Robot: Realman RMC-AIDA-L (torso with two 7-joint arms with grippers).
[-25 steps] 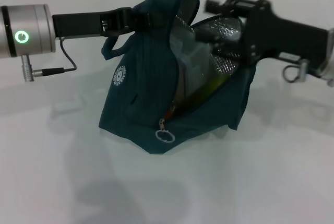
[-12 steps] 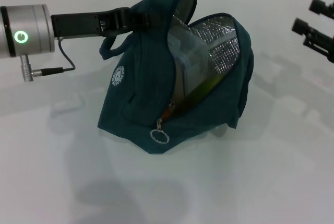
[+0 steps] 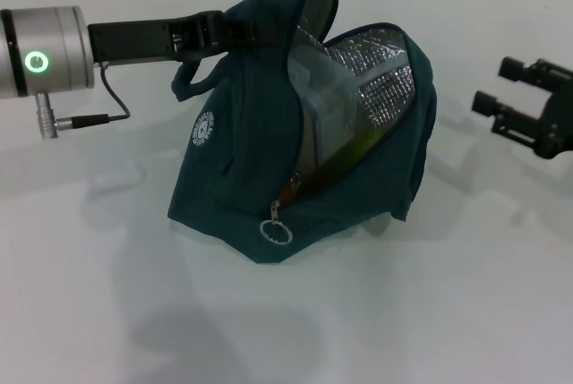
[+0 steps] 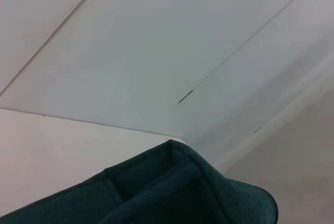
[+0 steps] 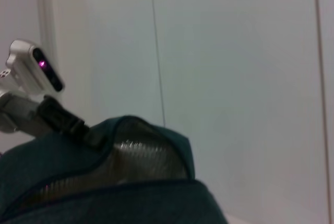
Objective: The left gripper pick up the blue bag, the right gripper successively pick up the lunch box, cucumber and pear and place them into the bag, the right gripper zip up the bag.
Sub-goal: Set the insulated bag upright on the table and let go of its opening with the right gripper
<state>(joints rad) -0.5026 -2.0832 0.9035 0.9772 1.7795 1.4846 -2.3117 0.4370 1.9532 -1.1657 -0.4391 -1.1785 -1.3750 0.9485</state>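
A small round white printed emblem (image 3: 205, 130) stands on the side panel of the dark blue-green fabric bag (image 3: 242, 178) with silver foil lining; its lettering is too small to read. A glowing green ring-shaped power symbol (image 3: 36, 64) stands on the silver cylindrical arm segment (image 3: 45, 51). No other text, number or brand can be read.

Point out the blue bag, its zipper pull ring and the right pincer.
blue bag (image 3: 233, 160), head view, on its front fabric panel.
zipper pull ring (image 3: 277, 234), head view, on the ring's rim.
right pincer (image 3: 499, 85), head view, midway between its two open fingertips.
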